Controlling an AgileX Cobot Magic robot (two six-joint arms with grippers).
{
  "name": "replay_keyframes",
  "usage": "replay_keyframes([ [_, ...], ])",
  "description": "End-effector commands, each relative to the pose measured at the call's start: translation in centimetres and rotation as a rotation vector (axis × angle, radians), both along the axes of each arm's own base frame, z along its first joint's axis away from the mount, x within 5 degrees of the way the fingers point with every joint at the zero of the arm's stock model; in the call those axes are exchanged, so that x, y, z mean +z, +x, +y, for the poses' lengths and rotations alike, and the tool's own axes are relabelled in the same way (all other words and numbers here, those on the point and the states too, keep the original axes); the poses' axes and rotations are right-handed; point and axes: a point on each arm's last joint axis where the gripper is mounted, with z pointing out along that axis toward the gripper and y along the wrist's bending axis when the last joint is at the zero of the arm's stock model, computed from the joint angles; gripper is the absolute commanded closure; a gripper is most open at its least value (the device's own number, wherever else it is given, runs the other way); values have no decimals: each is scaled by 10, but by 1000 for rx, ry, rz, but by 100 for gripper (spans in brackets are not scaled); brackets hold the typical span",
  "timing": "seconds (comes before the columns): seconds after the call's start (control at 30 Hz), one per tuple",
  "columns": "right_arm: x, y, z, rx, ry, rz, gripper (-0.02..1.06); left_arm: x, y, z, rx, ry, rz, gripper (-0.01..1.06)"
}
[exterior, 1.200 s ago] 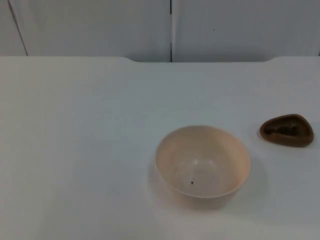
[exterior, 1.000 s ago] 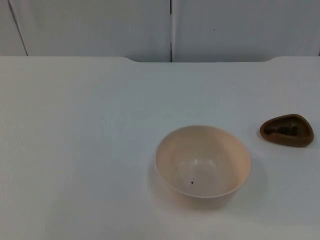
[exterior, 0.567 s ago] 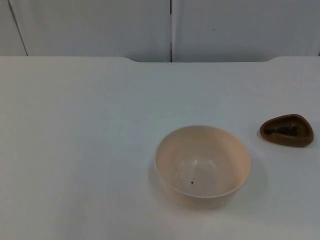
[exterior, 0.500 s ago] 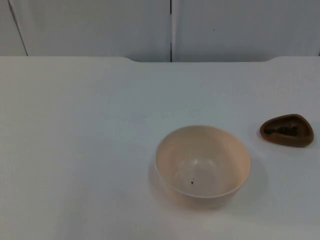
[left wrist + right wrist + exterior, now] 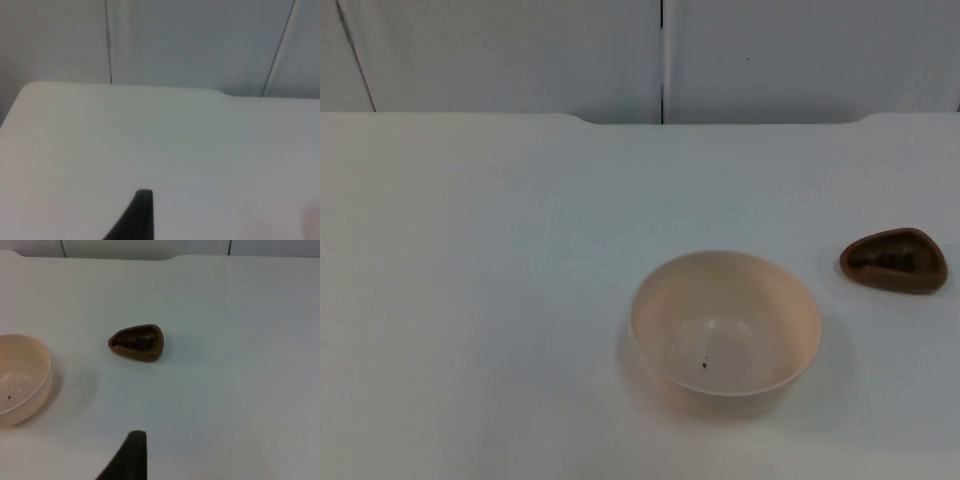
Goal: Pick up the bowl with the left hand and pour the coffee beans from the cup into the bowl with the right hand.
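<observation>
above the white bench (image 5: 480, 250), each wrist view shows a single black fingertip: the left gripper (image 5: 140, 215) over bare surface, the right gripper (image 5: 127, 455) short of the brown cup (image 5: 136, 342); whether either pair of fingers is released or clenched cannot be told. the cream bowl (image 5: 725, 330), one dark speck inside, stands upright, apart from the cup, whose dark contents are hard to make out.

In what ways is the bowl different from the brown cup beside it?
The bowl is cream and round; the cup is dark brown and teardrop-shaped. The bowl is much bigger than the cup. The bowl holds one dark speck; the cup holds dark contents. Both stand upright on the white table, apart.
</observation>
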Motion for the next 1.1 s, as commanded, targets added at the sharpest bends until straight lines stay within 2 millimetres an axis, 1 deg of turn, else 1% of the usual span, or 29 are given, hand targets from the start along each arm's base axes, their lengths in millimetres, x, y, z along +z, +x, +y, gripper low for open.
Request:
replay_keyframes([
  [0.0, 0, 0, 0, -5, -8, -6, -1, 13, 5, -1, -4, -6, -52, 0],
  [0.1, 0, 0, 0, -5, -8, -6, -1, 27, 14, -1, -8, -6, -81, 0],
  [0.13, 0, 0, 0, -5, -8, -6, -1, 27, 14, -1, -8, -6, -81, 0],
  [0.23, 0, 0, 0, -5, -8, -6, -1, 39, 24, -2, -24, -7, -95, 0],
  [0.27, 0, 0, 0, -5, -8, -6, -1, 39, 24, -2, -24, -7, -95, 0],
  [0.3, 0, 0, 0, -5, -8, -6, -1, 43, 30, -2, -25, -11, -90, 0],
  [0.37, 0, 0, 0, -5, -8, -6, -1, 48, 34, -2, -28, -22, -88, 0],
  [0.43, 0, 0, 0, -5, -8, -6, -1, 53, 43, -4, -48, -34, -74, 0],
  [0.5, 0, 0, 0, -5, -8, -6, -1, 53, 44, -4, -51, -34, -72, 0],
  [0.6, 0, 0, 0, -5, -8, -6, -1, 56, 56, -7, -85, -45, -47, 0],
  [0.67, 0, 0, 0, -5, -8, -6, -1, 55, 60, -8, -99, -44, -40, 0],
  [0.8, 0, 0, -2, -23, -28, -7, -1, 51, 75, -11, -142, -50, 2, 1],
  [0.83, 0, 0, -2, -23, -28, -7, -1, 51, 75, -11, -142, -50, 2, 1],
  [1.0, 0, 0, -2, -23, -28, -7, -1, 45, 93, -14, -185, -75, 53, 4],
  [1.07, 0, 0, -2, -23, -28, -7, -1, 44, 96, -15, -196, -77, 60, 4],
])
